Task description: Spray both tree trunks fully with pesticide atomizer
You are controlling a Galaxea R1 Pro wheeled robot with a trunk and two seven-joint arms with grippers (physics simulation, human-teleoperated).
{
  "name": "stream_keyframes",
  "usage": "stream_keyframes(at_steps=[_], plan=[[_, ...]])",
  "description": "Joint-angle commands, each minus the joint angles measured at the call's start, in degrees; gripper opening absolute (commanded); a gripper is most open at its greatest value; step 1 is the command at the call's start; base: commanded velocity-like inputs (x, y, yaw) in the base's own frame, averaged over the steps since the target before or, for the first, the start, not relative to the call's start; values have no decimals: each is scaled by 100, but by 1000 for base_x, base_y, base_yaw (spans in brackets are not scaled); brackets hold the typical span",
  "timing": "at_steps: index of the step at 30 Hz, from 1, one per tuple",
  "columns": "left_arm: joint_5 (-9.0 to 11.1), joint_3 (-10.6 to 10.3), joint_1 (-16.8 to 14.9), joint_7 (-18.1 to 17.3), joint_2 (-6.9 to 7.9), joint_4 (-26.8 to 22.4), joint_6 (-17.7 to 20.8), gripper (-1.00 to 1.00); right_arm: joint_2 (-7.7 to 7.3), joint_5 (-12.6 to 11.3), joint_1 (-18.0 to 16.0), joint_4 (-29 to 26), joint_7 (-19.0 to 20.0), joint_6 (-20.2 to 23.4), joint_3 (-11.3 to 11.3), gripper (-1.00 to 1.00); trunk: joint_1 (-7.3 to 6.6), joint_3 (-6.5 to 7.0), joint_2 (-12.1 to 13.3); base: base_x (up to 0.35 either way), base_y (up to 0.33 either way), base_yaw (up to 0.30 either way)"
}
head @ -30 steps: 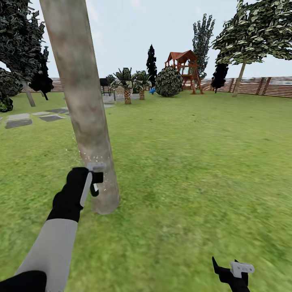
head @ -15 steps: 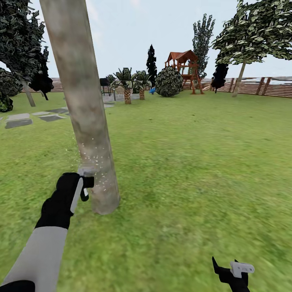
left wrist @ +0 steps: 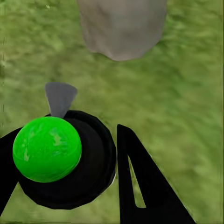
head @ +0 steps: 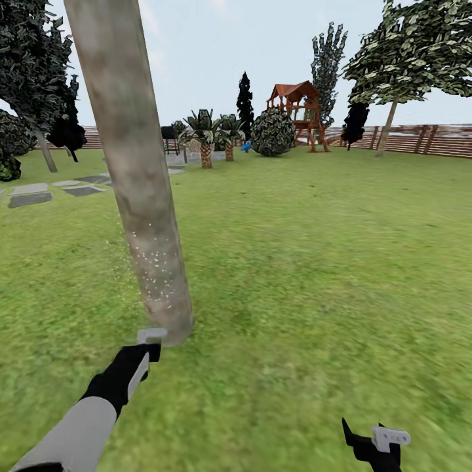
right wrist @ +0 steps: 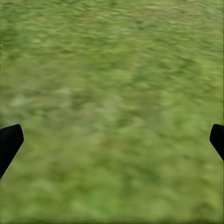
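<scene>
the pesticide atomizer (left wrist: 65, 161) looks like a squat black bottle with a glossy bright green dome on top and a small grey nozzle poking toward the tree trunk (head: 134, 170). it sits clamped between the dark fingers of the left gripper (head: 149, 344), low down by the foot of the trunk, just short of touching it. the trunk is a smooth mottled grey-brown column, leaning a little, with a cloud of pesticide (head: 154, 262) specks on its lower part. the right gripper (head: 377, 440) hangs low over bare grass (right wrist: 112, 93) with its fingers spread wide, holding nothing. to the right of the trunk the lawn runs open up to the fence (head: 426, 139); grey paving stones (head: 29, 195) lie off to the left.
</scene>
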Motion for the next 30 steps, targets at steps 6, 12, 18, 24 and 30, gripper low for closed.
stream_keyframes(at_steps=[6,12,18,24,30], plan=[[21,-7,14,124,4,715,-632,-100,0,-3,0,6,0,0,0,100,-1,1,0,0,0,0],[27,-7,15,143,-4,781,-754,-100,0,-12,0,-2,0,0,-4,100,-1,1,0,0,-227,0],[23,-5,15,144,-13,782,-757,-100,0,-12,0,5,0,-2,-2,100,-1,1,0,0,-270,0],[18,-1,15,144,0,782,-757,-100,0,-11,0,6,0,-3,-3,100,-1,1,0,0,-270,7],[21,2,15,144,19,782,-755,-100,0,-5,0,6,0,-2,-1,100,-1,1,0,2,-266,222]])
